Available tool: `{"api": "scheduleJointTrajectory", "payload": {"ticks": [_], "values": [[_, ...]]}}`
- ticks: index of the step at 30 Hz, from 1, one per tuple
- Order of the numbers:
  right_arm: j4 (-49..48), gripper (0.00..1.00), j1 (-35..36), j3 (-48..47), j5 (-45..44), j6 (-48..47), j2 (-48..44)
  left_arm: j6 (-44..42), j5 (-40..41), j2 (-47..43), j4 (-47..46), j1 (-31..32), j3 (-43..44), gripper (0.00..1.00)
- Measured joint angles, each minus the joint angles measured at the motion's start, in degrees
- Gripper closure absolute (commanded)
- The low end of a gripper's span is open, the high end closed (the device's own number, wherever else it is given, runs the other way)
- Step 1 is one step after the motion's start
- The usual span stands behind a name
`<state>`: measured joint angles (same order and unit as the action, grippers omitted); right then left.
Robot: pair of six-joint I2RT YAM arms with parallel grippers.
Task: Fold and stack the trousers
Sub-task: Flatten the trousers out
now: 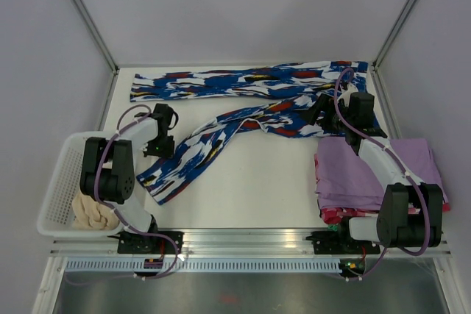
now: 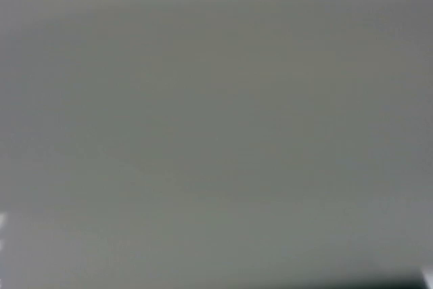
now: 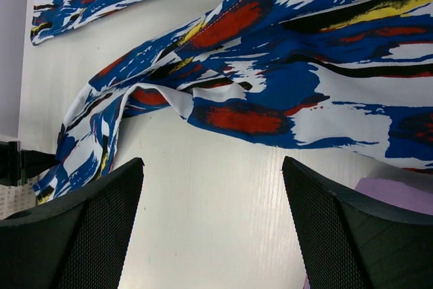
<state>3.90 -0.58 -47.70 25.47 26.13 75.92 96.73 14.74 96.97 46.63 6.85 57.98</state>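
Note:
The trousers (image 1: 243,82) lie spread on the white table, one leg along the back edge. The other leg (image 1: 199,148) runs diagonally toward the front left. My left gripper (image 1: 157,148) is shut low at that near leg's left edge. Whether fabric sits between its fingers does not show. The left wrist view is a blank grey blur. My right gripper (image 1: 318,112) hovers over the crumpled seat end at the right. In the right wrist view it (image 3: 213,164) stands open over bare table, with the printed trousers (image 3: 304,93) just beyond its fingertips.
Folded lilac garments (image 1: 368,167) are stacked at the right front, with a red-patterned piece (image 1: 331,215) under them. A white basket (image 1: 62,182) at the left front holds a cream fluffy bundle (image 1: 92,215). Grey walls enclose the table on three sides.

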Motion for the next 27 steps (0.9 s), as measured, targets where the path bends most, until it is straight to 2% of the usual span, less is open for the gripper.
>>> {"api": "scheduleJointTrajectory", "payload": {"ticks": [6,14,17,27], "values": [[-0.02,0.10,0.00,0.00,-0.35,0.02,0.00,-6.64,3.39,0.28,1.75,0.44,6.12,0.98],[-0.50,0.10,0.00,0.00,-0.39,0.09,0.13,-23.61,17.31,6.91,5.29,1.27,29.79,0.98],[-0.50,0.10,0.00,0.00,-0.57,0.09,0.52,-31.78,21.64,11.04,5.09,1.27,35.28,0.98],[-0.79,0.10,0.00,0.00,-1.90,0.09,2.34,-65.44,30.40,18.88,-6.14,1.38,36.83,0.98]]}}
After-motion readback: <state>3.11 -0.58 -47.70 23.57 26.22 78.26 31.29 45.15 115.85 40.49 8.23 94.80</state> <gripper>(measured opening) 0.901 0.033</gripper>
